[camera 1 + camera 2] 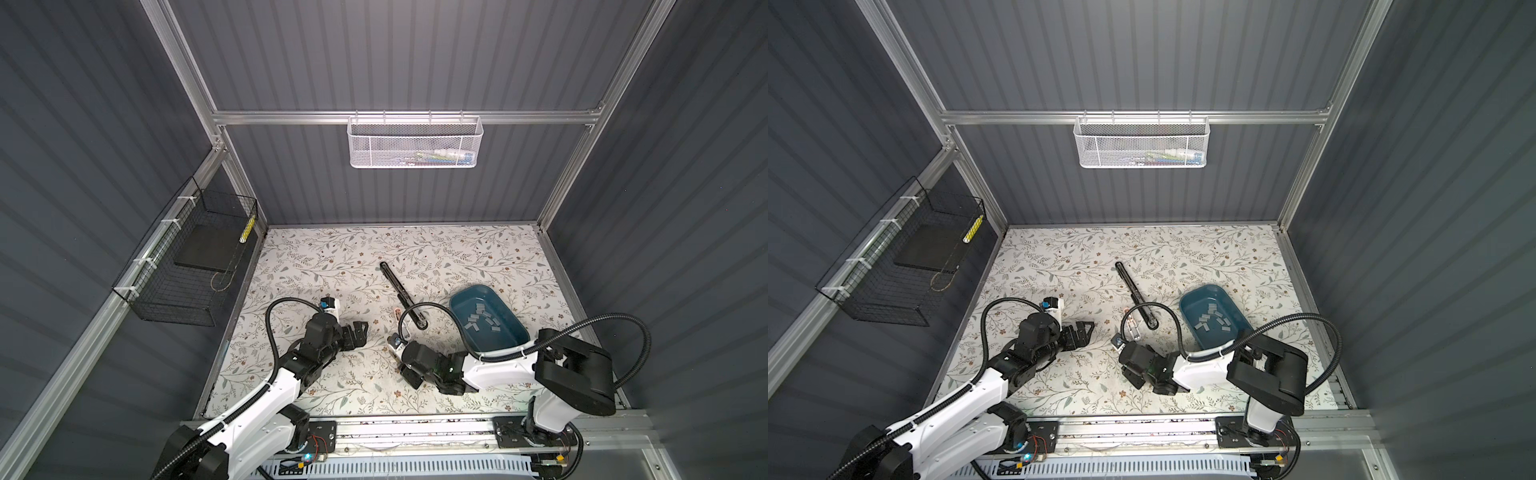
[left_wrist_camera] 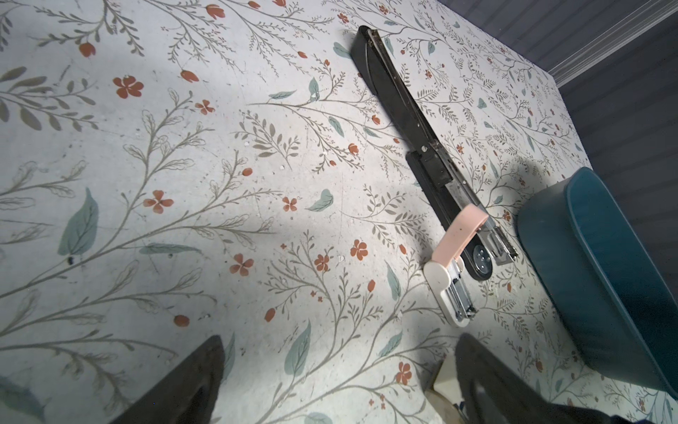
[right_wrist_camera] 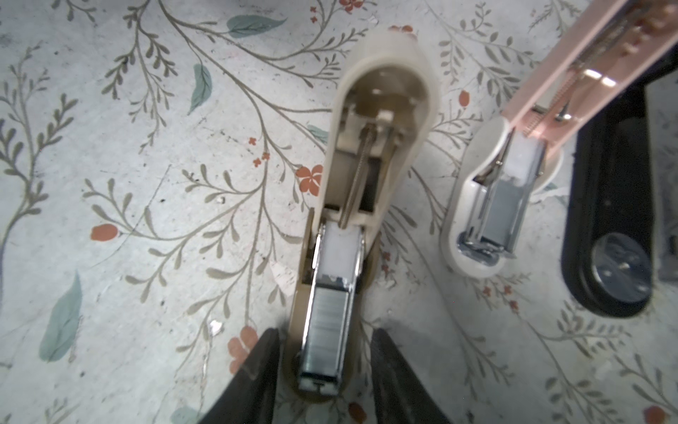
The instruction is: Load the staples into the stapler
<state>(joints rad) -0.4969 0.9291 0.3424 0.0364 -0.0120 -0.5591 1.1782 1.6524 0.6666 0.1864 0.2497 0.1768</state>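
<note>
Likely light, brittle: pinch the staples (image 1: 482, 321) by long sides; left end effector (image 1: 360, 332) gapes empty, right end effector (image 3: 325, 334) part-open astride the beige stapler (image 3: 381, 110)

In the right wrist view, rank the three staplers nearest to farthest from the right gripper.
1. Beige stapler, between the jaws of the right gripper.
2. Pink stapler, lying open beside the beige one.
3. Black stapler, beyond the pink one.

probably a lab cell: aluminium frame (image 1: 407, 117), grey wall panels (image 1: 374, 54).
</note>
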